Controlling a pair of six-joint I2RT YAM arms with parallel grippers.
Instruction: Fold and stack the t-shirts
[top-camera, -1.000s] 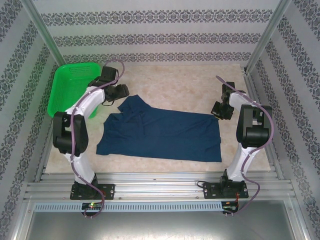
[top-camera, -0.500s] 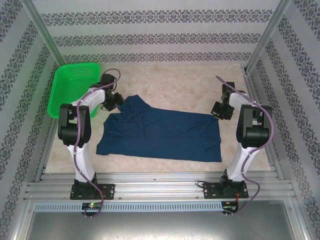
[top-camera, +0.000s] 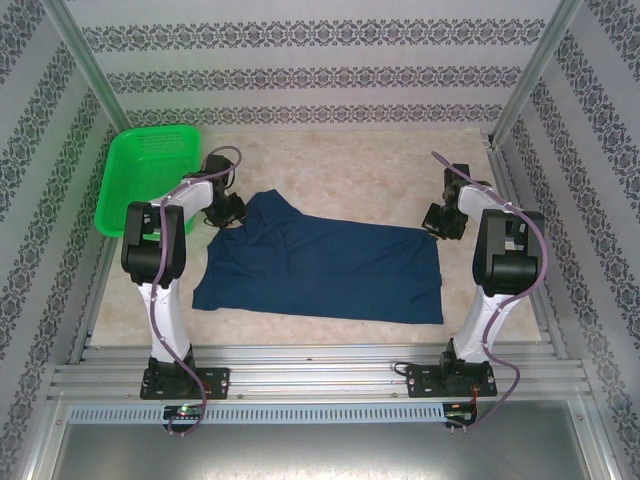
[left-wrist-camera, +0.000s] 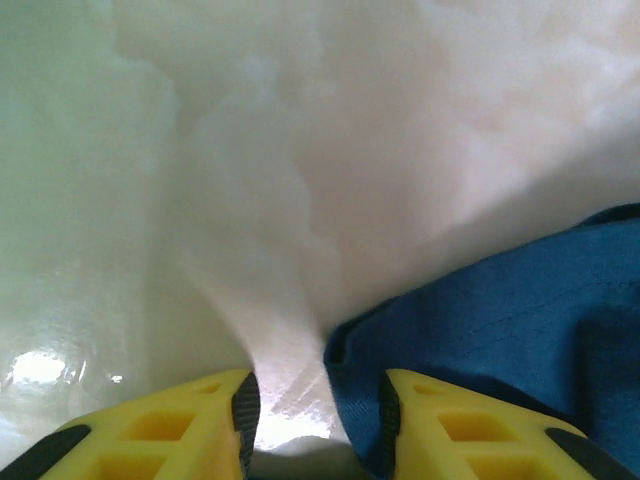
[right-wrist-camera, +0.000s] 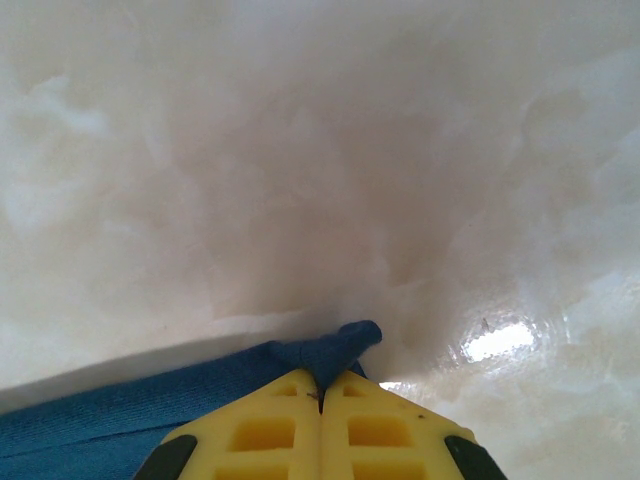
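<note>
Right claw (right-wrist-camera: 321, 383) pinches the t-shirt (right-wrist-camera: 150, 410) corner — the pinched fold hidden inside.

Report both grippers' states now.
Left gripper: open, jaws astride the t-shirt edge.
Right gripper: shut on the t-shirt's corner.

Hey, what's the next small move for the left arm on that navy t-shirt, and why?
Probably close the left gripper: its jaws stand apart with the edge of the navy t-shirt in the gap, and the right gripper is shut on a corner at the other end, so both ends would then be held.
</note>
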